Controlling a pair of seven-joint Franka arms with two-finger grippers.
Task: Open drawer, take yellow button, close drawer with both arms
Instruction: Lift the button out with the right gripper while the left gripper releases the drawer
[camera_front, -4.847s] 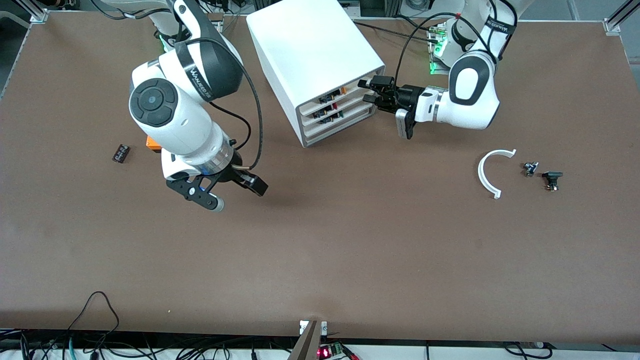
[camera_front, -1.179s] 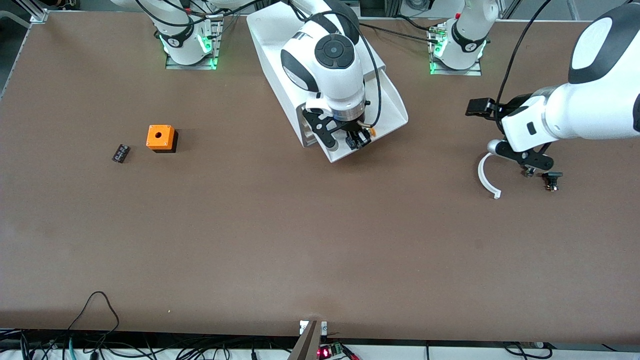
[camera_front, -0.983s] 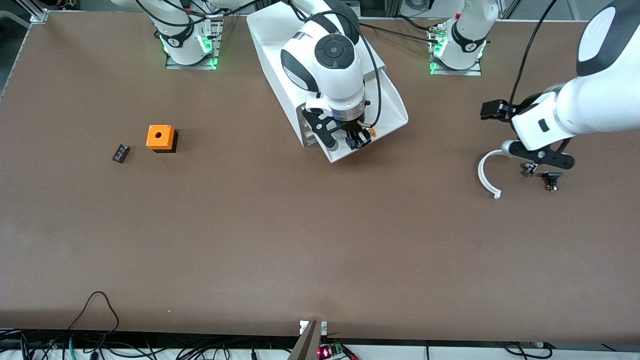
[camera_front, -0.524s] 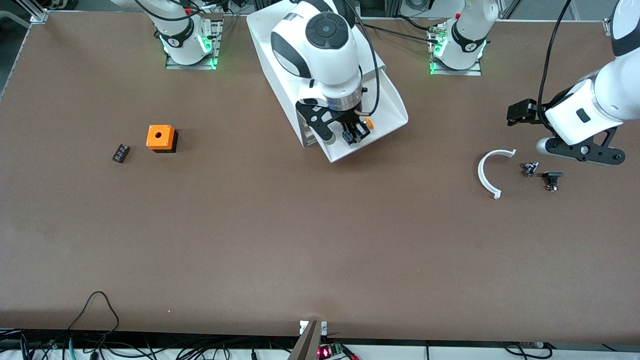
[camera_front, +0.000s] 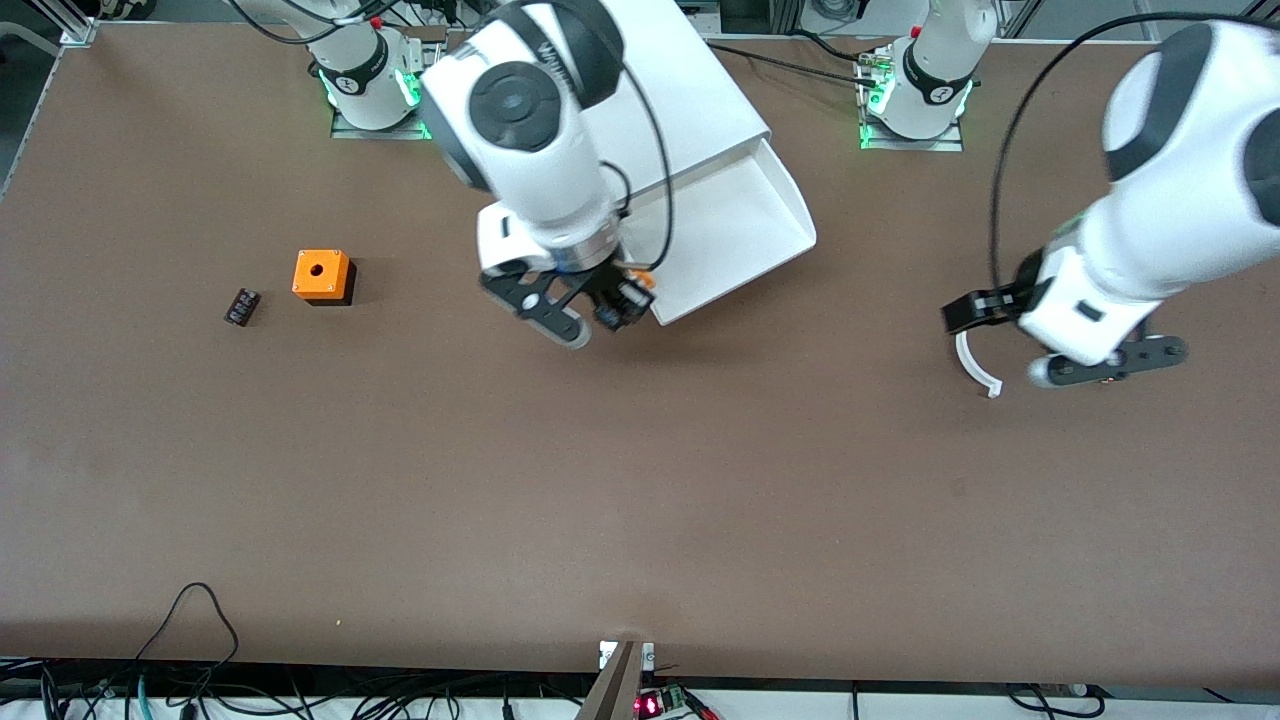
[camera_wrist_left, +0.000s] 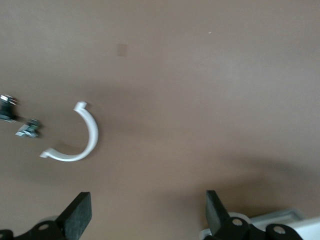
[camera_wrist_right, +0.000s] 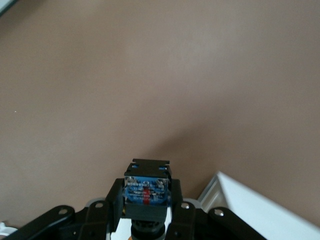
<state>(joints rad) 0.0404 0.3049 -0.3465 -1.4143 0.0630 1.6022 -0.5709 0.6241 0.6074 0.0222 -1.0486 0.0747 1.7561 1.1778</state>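
Note:
The drawer (camera_front: 792, 205) stands pulled out of the white cabinet (camera_front: 680, 90), and its tray shows bare. My right gripper (camera_front: 612, 303) is shut on the button (camera_front: 645, 281) and holds it over the table just off the drawer's corner. In the right wrist view the button's black and blue body (camera_wrist_right: 146, 189) sits clamped in my right gripper (camera_wrist_right: 146, 202), with the drawer's corner (camera_wrist_right: 260, 210) beside it. My left gripper (camera_front: 1062, 338) is open and empty over the table at the left arm's end; it also shows in the left wrist view (camera_wrist_left: 147, 212).
An orange cube with a hole (camera_front: 322, 275) and a small black ribbed block (camera_front: 241, 306) lie toward the right arm's end. A white curved piece (camera_front: 975, 368) lies under my left gripper; the left wrist view shows it (camera_wrist_left: 84, 145) with two small parts (camera_wrist_left: 27, 129).
The left gripper pulled the drawer open, then swung away over the curved piece. The right gripper closed on the button in the drawer and lifted it out toward the right arm's end.

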